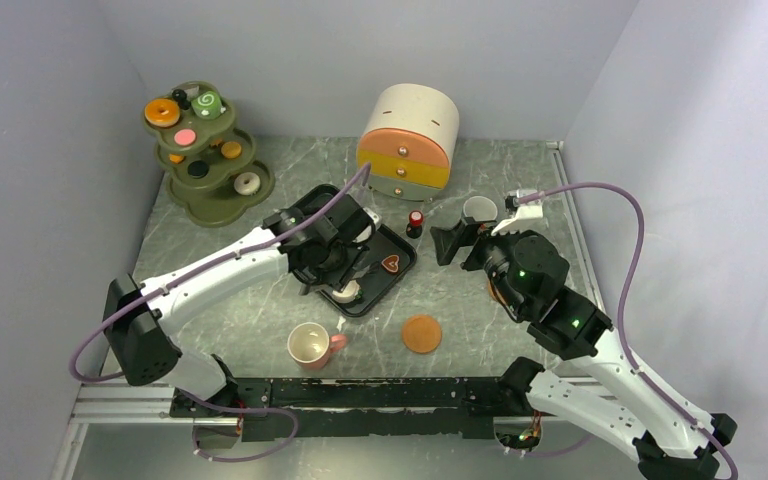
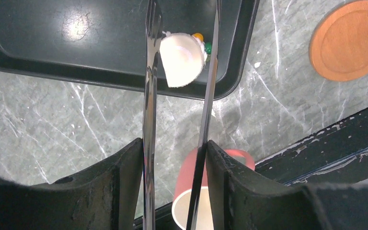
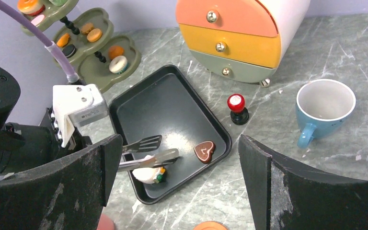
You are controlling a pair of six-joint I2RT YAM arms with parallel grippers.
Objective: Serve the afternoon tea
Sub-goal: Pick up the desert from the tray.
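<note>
Currently the left end effector (image 2: 175,158) is clamped on a pair of metal tongs (image 2: 148,96), its fingers pressing the two long blades toward each other. Between the blade tips sits a white pastry (image 2: 182,60) with small orange and green bits on one side. It touches one blade, and I cannot tell whether it touches the other or is lifted off the floor of the black tray (image 2: 52,52). It lies at the tray's near corner, and the tray lies about mid-tabletop (image 1: 260,320). A heart cookie (image 3: 204,151) rests in the tray just beside the tong tips.

The right end effector (image 1: 463,248) hangs with its fingers wide apart, gripping nothing, near the blue cup (image 3: 323,108), which stands upright toward the right edge. A red-topped piece (image 3: 237,108) stands between that cup and the tray.

Close to the near edge stand the pink cup (image 1: 310,345) and, apart from it, an orange saucer (image 2: 347,40) lying bare.

At the far left corner, the olive-green stand (image 1: 205,205) carries an orange doughnut (image 1: 162,111) and a green swirl roll (image 1: 207,102) on top, and a white doughnut (image 1: 247,182) on its lowest tier. A drawer chest (image 1: 410,135) sits at the far edge.
</note>
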